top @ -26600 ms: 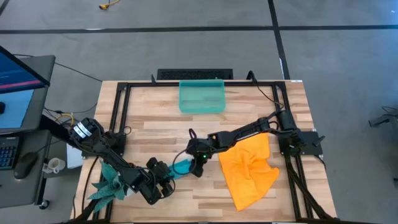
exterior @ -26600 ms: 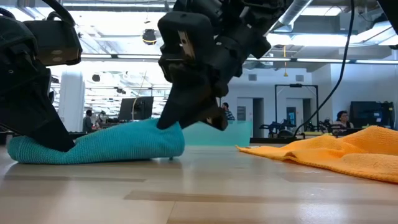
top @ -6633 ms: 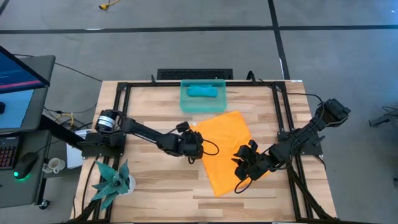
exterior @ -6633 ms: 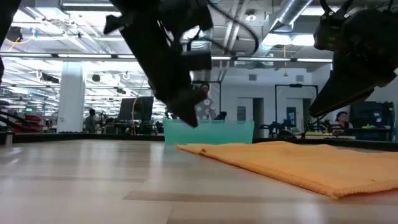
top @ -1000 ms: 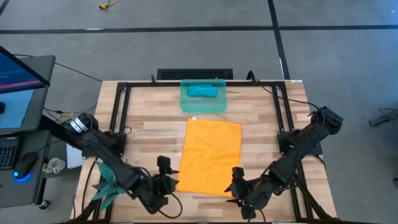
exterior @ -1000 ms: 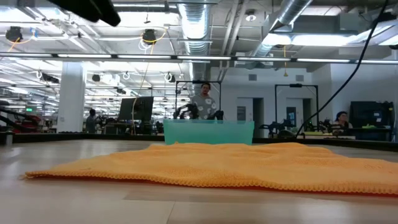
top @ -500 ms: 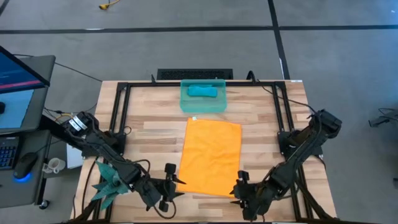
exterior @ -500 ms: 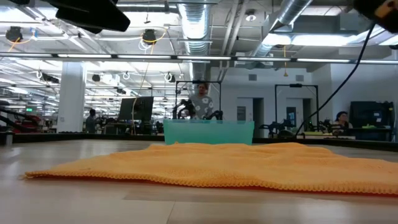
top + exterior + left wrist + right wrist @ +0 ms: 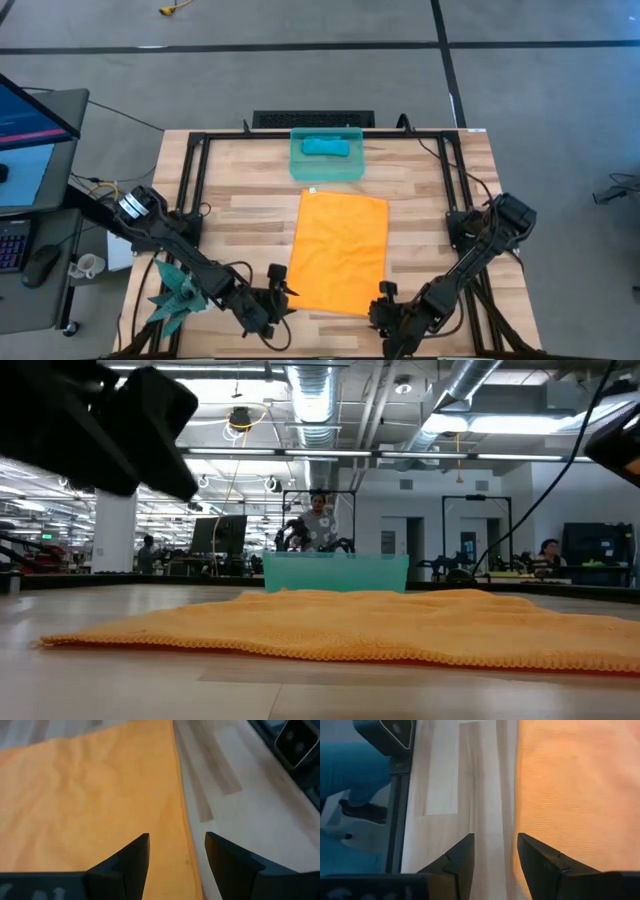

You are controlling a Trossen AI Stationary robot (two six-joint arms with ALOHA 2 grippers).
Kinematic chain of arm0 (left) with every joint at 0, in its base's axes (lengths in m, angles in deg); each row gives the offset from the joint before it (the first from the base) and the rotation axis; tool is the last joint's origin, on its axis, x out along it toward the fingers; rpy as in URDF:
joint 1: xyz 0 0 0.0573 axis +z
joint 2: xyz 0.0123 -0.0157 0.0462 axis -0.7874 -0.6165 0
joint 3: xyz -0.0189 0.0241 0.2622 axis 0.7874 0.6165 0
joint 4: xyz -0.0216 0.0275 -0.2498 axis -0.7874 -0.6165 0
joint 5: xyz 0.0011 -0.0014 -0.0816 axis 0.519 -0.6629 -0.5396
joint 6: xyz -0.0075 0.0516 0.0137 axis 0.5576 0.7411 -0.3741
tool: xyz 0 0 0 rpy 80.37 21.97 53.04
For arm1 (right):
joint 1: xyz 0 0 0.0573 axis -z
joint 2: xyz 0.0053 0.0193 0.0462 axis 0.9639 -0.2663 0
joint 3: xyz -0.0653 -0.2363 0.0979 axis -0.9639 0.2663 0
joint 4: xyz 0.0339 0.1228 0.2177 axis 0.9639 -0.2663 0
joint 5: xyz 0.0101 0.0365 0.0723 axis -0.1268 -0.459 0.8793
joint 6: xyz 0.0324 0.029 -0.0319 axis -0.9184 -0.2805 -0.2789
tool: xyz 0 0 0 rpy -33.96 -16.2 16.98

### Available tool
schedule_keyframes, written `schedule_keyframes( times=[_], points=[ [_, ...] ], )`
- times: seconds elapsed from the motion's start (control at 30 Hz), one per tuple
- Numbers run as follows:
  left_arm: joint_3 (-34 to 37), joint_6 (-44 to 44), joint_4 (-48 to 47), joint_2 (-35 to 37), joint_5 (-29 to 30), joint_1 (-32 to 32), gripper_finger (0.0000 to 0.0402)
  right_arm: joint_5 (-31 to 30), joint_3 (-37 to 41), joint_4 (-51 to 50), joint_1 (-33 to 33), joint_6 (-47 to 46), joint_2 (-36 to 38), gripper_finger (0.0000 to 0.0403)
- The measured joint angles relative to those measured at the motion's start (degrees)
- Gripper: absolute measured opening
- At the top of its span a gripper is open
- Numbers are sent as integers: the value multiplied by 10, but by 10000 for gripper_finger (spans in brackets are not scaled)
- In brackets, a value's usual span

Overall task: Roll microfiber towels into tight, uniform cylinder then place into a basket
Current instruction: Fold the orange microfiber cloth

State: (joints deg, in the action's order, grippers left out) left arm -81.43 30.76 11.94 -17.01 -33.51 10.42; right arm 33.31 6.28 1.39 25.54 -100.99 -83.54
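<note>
We have the orange towel [image 9: 340,252] spread flat down the middle of the bench [image 9: 420,190], ready for rolling from its near edge. Our left claw [image 9: 282,296] hangs released at the near left corner, our right claw [image 9: 384,300] released at the near right one, neither gripping cloth yet. The basket [image 9: 326,168] at the far edge already holds the rolled teal towel [image 9: 326,147].
</note>
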Motion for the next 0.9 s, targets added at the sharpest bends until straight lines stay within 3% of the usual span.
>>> schedule_keyframes(
  times=[0.9],
  points=[
    [18, -49, 5, -10, -18, 10, 187, 7, 3, -21, 8, -57, -54, 166]
  ],
)
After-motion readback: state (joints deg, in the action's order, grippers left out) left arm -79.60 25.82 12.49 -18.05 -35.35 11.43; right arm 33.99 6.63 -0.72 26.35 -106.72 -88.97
